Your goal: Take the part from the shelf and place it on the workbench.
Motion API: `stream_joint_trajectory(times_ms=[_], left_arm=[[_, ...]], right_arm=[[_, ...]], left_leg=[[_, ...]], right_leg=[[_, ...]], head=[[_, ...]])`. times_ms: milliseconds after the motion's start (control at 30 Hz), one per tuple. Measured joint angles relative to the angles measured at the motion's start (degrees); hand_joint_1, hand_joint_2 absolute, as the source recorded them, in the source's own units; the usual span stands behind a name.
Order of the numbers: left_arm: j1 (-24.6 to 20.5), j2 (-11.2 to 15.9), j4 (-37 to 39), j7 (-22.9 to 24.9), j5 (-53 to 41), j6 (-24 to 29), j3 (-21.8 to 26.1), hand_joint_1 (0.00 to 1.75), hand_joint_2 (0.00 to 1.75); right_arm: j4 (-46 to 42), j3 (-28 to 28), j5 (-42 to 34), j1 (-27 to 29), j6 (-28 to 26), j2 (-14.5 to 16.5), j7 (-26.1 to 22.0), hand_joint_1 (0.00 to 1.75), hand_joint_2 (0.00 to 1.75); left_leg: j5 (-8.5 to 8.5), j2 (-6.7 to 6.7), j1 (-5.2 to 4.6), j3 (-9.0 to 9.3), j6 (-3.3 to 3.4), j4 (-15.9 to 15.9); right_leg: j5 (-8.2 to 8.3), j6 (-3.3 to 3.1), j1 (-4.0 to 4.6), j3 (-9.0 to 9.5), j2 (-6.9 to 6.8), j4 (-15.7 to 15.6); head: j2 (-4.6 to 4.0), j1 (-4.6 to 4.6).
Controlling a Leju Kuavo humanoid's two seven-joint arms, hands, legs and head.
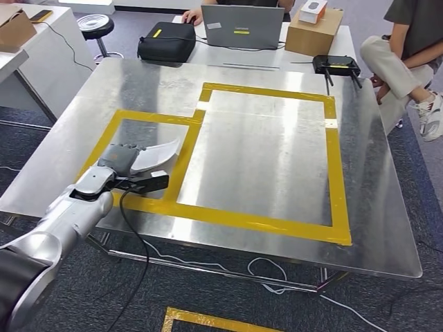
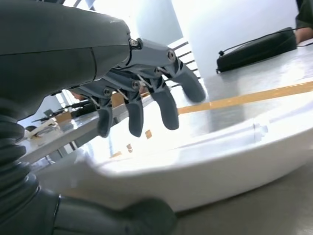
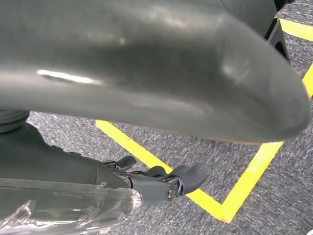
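The white curved part [image 1: 156,156] lies inside the small yellow-taped square at the front left of the metal workbench [image 1: 261,159]. My left hand [image 1: 122,159] is at its near end. In the left wrist view the dark fingers [image 2: 165,105] are spread a little above the part [image 2: 221,161], with a gap between them and its top. The thumb [image 2: 122,218] lies along its lower edge. My right hand [image 3: 158,181] hangs over the carpet with its fingers loosely curved, and it holds nothing.
At the far edge stand a laptop [image 1: 243,26], a black case [image 1: 166,41], a cardboard box [image 1: 313,31] and a router [image 1: 337,66]. One person sits at the right [image 1: 408,48] and another behind the laptop. Cables hang under the bench.
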Motion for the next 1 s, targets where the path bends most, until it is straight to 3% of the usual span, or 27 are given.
stream_joint_trajectory(times_ms=[300, 567, 733, 867, 933, 1000], left_arm=[[0.2, -0.1, 0.0, 2.1, -0.1, 2.5, -0.4, 0.00, 0.00], [1.5, 0.4, -2.3, 0.7, 2.8, 6.7, 0.0, 0.00, 0.00], [3.2, 1.4, -5.2, 0.1, 3.7, 7.6, 1.1, 0.00, 0.00], [4.5, 2.0, -7.6, -0.7, 5.5, 10.5, 2.0, 0.00, 0.00], [6.3, 2.5, -10.5, -1.8, 7.6, 12.9, 3.2, 0.00, 0.00], [9.0, 3.2, -13.7, -2.7, 9.0, 14.1, 4.7, 0.00, 0.00]], right_arm=[[0.0, 0.0, 0.0, 0.0, -0.1, 0.0, 0.0, 0.00, 0.00], [0.0, -0.3, -0.1, 0.1, -0.5, 0.0, 0.0, 0.00, 0.00], [0.0, -0.6, -0.2, 0.2, -0.7, 0.0, 0.0, 0.00, 0.00], [0.0, -0.8, -0.5, 0.2, -0.9, 0.0, 0.0, 0.00, 0.00], [0.0, -1.2, -0.7, 0.3, -1.0, 0.0, -0.2, 0.00, 0.00], [0.0, -1.5, -0.9, 0.5, -1.1, 0.0, -0.3, 0.00, 0.00]], left_leg=[[0.00, 0.00, 0.00, -0.01, 0.00, 0.0], [-0.02, 0.00, -0.18, -0.10, 0.08, 0.1], [0.01, 0.00, -0.49, -0.24, 0.53, 0.3], [1.08, 0.12, -0.35, -0.47, 1.43, -0.2], [1.78, 0.42, 0.10, -0.50, 1.81, -0.7], [1.89, 0.75, 0.22, -0.60, 1.89, -0.8]], right_leg=[[0.00, 0.00, 0.00, 0.00, 0.00, 0.0], [0.11, 0.17, -0.26, 0.00, 0.01, -0.1], [0.32, 0.51, -0.56, -0.04, 0.01, -0.1], [0.79, 1.42, -0.67, -0.35, -0.01, -0.5], [-1.27, 1.90, -0.62, -1.94, -0.16, 2.5], [-4.85, 2.33, -0.83, -5.18, -0.30, 10.2]], head=[[0.00, 0.00], [0.00, -0.01], [0.00, -0.02], [0.00, -0.02], [0.00, 0.11], [0.00, 0.18]])
